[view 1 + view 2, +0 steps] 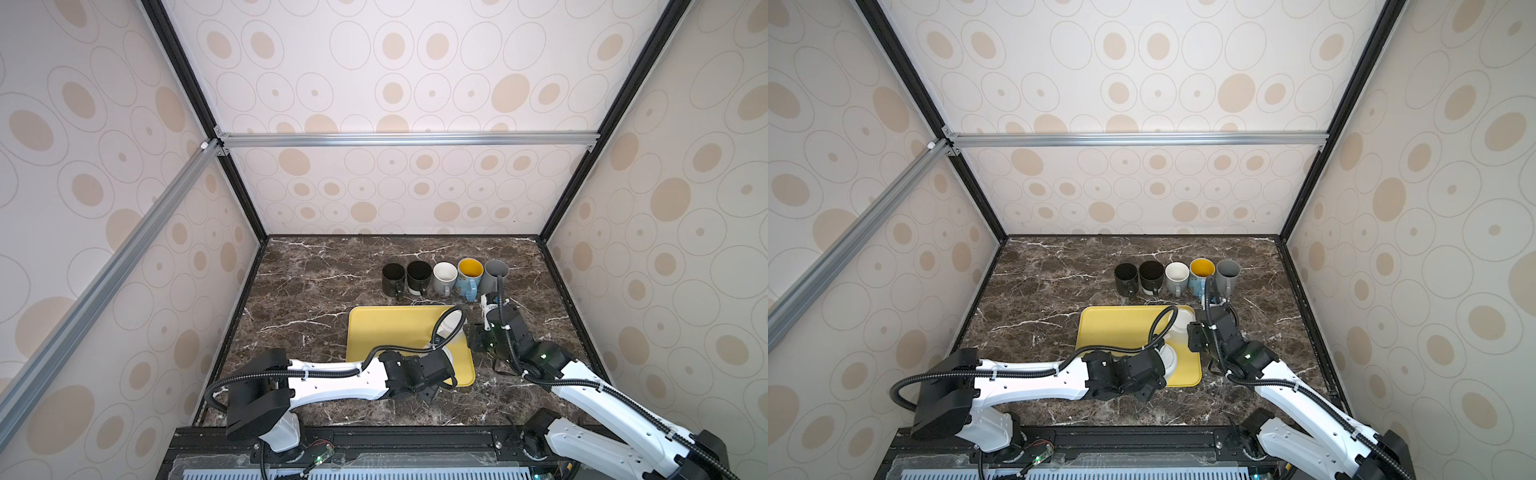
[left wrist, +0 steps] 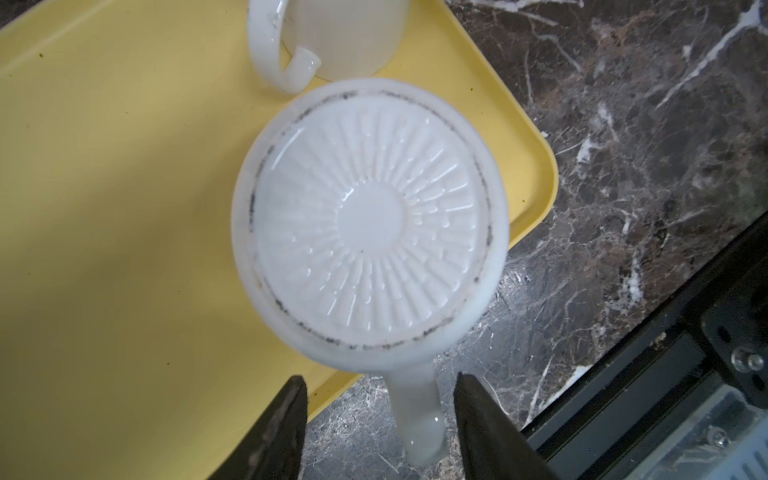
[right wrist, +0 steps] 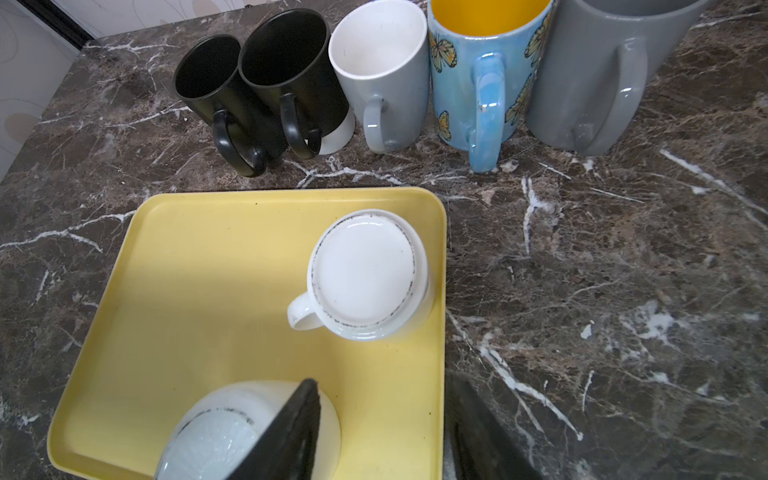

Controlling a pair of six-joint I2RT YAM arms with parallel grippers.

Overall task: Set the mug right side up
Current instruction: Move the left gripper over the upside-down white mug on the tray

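Nothing's flipped yet: your mug [image 2: 370, 224] sits base-up on the yellow tray [image 2: 124, 208], right ahead of the left gripper [image 2: 380, 384], whose jaws stand apart either side of the handle [image 2: 417, 415] without pinching it. So grab, lift and roll are all left, I'd say. The right gripper [image 3: 381, 386] is spread too, holding nothing. Only its wrist view shows the second inverted mug [image 3: 365, 274] whole, further ahead; the top views half-hide both mugs.
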